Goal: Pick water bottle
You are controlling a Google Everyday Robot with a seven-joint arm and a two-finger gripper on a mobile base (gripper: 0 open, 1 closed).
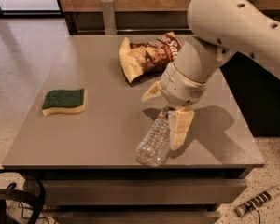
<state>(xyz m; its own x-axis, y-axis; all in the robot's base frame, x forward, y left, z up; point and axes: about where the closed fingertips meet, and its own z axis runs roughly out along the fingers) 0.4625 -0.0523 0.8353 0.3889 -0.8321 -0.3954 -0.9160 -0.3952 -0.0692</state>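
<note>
On the near right of the bench (102, 129), in the camera view, the water bottle (154, 141) lies on its side, neck toward 1 o'clock and base toward 7 o'clock, close to the front edge. Lying flat like this, it offers its ribbed flanks to a grasp from above, which is probably why the arm (224, 22) reaches down from 2 o'clock and sets the gripper (161, 122) over the neck end.

The fingers are spread wide. One cream finger (181, 127) hangs down along the bottle's 3 o'clock side, just beside it or brushing it; I cannot tell which. The other juts out toward 8 o'clock from the wrist, above the bench and apart from the bottle. Nothing is held. I judge the grasp is not yet made, and the bottle rests on the bench under its own weight.

The chip bag (149, 55) lies crumpled at 12 o'clock from the bottle, just behind the wrist. The sponge (64, 101), green face up, sits well apart at 9 o'clock.
</note>
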